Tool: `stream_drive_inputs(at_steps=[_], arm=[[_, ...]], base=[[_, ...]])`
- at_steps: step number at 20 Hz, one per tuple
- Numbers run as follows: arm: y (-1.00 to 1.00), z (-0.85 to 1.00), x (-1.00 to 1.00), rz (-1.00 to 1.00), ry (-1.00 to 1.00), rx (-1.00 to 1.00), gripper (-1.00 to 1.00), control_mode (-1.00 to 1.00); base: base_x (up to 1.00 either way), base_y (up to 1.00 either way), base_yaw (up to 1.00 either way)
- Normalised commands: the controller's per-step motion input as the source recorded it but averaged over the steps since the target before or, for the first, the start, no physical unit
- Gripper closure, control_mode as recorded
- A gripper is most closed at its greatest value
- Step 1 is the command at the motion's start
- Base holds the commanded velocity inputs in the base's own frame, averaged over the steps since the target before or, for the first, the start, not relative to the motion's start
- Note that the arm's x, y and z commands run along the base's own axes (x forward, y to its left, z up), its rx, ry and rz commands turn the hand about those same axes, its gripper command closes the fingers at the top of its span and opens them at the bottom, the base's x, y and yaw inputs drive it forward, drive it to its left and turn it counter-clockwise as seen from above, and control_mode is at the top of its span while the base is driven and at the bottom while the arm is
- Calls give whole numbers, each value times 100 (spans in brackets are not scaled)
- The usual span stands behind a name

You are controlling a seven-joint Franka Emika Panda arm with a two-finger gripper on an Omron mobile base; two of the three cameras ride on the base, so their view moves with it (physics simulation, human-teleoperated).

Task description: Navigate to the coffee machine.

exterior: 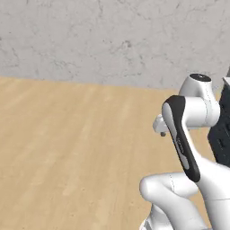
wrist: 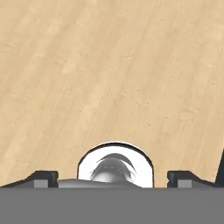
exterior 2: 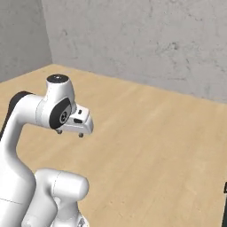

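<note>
Coffee machine unseen from here; hand (wrist: 112,177) spread wide, empty, above wooden floor (exterior: 67,148).

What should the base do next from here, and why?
Probably turn the base right to search. Ahead lie only the wood floor and the grey wall, with no counter there. A dark thing at the right edge of the left base view hints that furniture stands on that side, though what it is cannot be told. The gripper hangs open over the floor, holding nothing.

A dark, patterned shape (exterior: 222,130) is cut off by the right edge of the left base view. Whether it is the coffee machine cannot be told.
</note>
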Motion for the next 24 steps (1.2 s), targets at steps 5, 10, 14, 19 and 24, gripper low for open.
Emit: stream_drive_inputs(at_steps=[5,10,14,19,24], arm=[[0,0,0,0,0,0,-100,100],[0,0,0,0,0,0,-100,100],[0,0,0,0,0,0,-100,100],[0,0,0,0,0,0,-100,100],[0,0,0,0,0,0,-100,100]], base=[[18,45,80],[27,51,77],[26,46,80],[45,35,80],[85,19,74]])
